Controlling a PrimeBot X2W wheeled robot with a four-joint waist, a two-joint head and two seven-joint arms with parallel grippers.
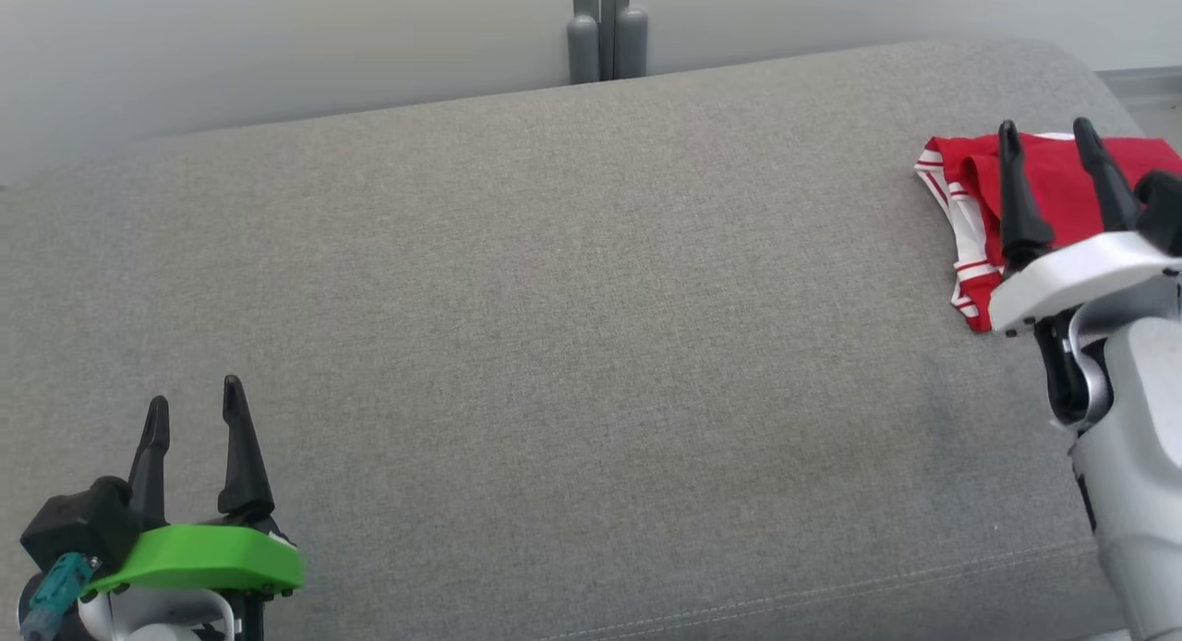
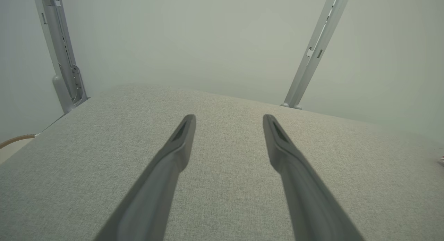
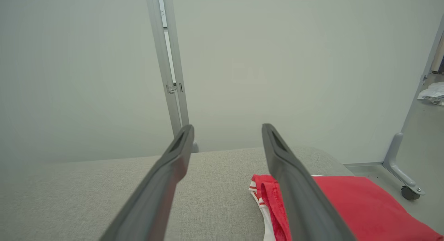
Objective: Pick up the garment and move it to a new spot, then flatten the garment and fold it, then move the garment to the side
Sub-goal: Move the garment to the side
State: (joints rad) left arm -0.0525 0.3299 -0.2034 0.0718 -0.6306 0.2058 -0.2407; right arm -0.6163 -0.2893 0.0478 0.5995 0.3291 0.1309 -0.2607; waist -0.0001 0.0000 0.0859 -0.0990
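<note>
Head view: the red, white-striped garment (image 1: 1053, 184) lies as a compact bundle at the far right of the grey fabric bench (image 1: 554, 299), close to its right end. It looks folded and set aside, so the task seems to be at or near its end, though from this angle I cannot rule out that it is only bunched. The right fingers (image 1: 1020, 198) stand spread in front of the garment and pinch nothing; whether they graze the cloth is not clear. The left fingers (image 1: 242, 456) are at the near left, spread as well and empty, well apart from the garment.

Left wrist view: the left fingers (image 2: 173, 157) are wide apart over bare bench (image 2: 69, 171), with nothing between them.

Right wrist view: the right fingers (image 3: 291, 171) are splayed, with bench, wall and the garment's edge in the gap. The garment (image 3: 353, 199) lies in layers below and to both sides of the right finger — not gripped.
</note>
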